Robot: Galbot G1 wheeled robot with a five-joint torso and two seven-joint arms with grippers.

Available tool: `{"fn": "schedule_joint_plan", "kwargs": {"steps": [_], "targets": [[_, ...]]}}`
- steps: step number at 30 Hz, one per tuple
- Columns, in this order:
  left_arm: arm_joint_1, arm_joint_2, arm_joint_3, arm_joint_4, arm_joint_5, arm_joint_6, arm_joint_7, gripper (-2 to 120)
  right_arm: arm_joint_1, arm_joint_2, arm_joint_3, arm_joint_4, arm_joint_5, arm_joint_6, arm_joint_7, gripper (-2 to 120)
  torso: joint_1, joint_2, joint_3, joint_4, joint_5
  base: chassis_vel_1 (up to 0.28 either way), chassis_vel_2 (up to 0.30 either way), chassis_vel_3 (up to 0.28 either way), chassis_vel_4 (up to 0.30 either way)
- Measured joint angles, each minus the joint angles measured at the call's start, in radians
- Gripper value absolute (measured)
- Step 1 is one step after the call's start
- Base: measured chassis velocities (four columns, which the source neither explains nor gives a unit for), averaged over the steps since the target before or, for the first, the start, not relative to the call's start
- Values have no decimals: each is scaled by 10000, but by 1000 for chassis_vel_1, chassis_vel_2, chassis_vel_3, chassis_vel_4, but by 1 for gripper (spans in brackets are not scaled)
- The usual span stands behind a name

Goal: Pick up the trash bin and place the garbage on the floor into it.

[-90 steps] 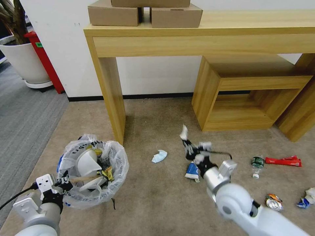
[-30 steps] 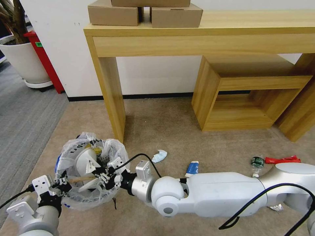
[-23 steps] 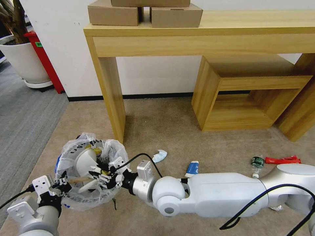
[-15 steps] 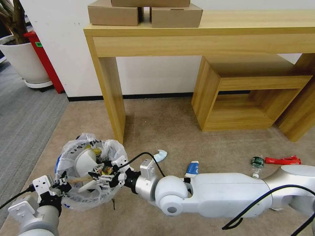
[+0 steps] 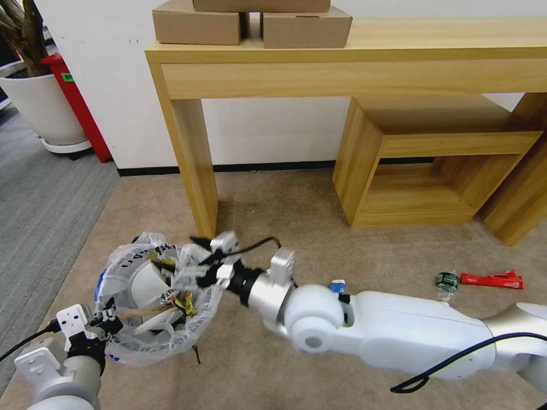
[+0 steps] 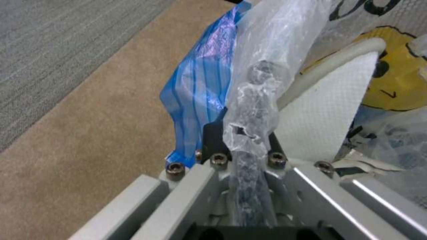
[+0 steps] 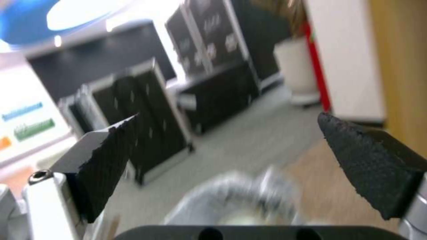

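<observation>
The trash bin (image 5: 151,341), lined with a crinkly white bag (image 6: 271,56), stands on the beige floor (image 5: 273,199), holding white slippers (image 6: 320,126), a wooden stick and wrappers. My left gripper (image 5: 108,323) is shut on its near rim, with the bag pinched between the fingers (image 6: 213,133). My right gripper (image 5: 185,257) hovers open and empty over the bin's far right rim, pads (image 7: 106,156) wide apart. Garbage lies to the right: a blue-white wrapper (image 5: 337,284) partly behind my right arm, a green bottle (image 5: 447,281) and a long red packet (image 5: 491,279).
A tall wooden desk leg (image 5: 194,171) stands just behind the bin. A low wooden shelf unit (image 5: 399,171) sits at the right under the desk, and cardboard boxes (image 5: 250,23) rest on top. A white plant pot (image 5: 43,108) and grey carpet (image 5: 40,205) are at the left.
My right gripper carried a white scrap from the floor to the bin, reached inside, and has now risen above the far rim, open and empty. The left gripper and bin stayed put.
</observation>
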Motion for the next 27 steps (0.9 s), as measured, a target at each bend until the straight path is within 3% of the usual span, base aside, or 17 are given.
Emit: {"fn": "schedule_joint_plan", "kwargs": {"steps": [2, 3, 6, 7, 10, 11, 13, 15, 16, 17, 18, 22, 27], "targets": [[-10, 40, -5, 20, -1, 0, 2, 0, -720, -233, 1101, 46, -167, 243, -348, 100, 0, -1, 1, 0, 1, 0, 0, 0, 0], [-10, 40, -5, 20, -1, 0, 2, 0, -720, -233, 1101, 46, -167, 243, -348, 100, 0, -1, 1, 0, 1, 0, 0, 0, 0], [-47, 77, -7, 19, -3, 9, 4, 0, -1808, -554, 2817, 78, -563, 557, -815, 100, 0, 0, 0, -1, 2, 0, 0, 0, 0], [-47, 77, -7, 19, -3, 9, 4, 0, -1808, -554, 2817, 78, -563, 557, -815, 100, 0, 0, 0, -1, 2, 0, 0, 0, 0], [-90, 124, -37, 7, 1, 14, 5, 0, -3056, -802, 4980, 362, -1123, 436, -846, 100, 0, 0, 0, -1, 2, 0, 0, 0, 0], [-90, 124, -37, 7, 1, 14, 5, 0, -3056, -802, 4980, 362, -1123, 436, -846, 100, 0, 0, 0, -1, 2, 0, 0, 0, 0], [-117, 173, -59, -1, 61, 15, 38, 0, -4144, -940, 6707, 611, -1509, 340, -847, 100, 0, 0, 1, 1, 1, 0, 0, 0, 0], [-124, 175, -60, -2, 74, 15, 42, 0, -4352, -953, 6996, 644, -1573, 334, -847, 100, 0, 0, 0, 2, 1, 0, 0, 0, 0], [-157, 193, -64, 2, 143, 2, 65, 0, -5331, -1008, 8195, 750, -1920, 289, -871, 100, 0, 0, 0, -6, 4, 0, 0, 0, 0], [-186, 198, -47, 16, 186, -26, 98, 0, -6032, -1004, 9009, 807, -2294, 298, -970, 100, -1, 0, -1, 1, 3, 0, 0, 0, 0], [-186, 198, -47, 16, 186, -26, 98, 0, -6032, -1004, 9009, 807, -2294, 298, -970, 100, -1, 0, -1, 1, 3, 0, 0, 0, 0], [-253, 242, 62, 62, 241, -70, 151, 0, -7986, -682, 10816, 892, -3573, 568, -1195, 100, -1, 0, 0, -1, -2, 0, 0, 0, 0], [-289, 298, 102, 66, 212, -74, 167, 0, -9013, -251, 11396, 753, -4480, 809, -1357, 100, -1, 0, 0, 0, 1, 0, 0, 0, 0]]}}
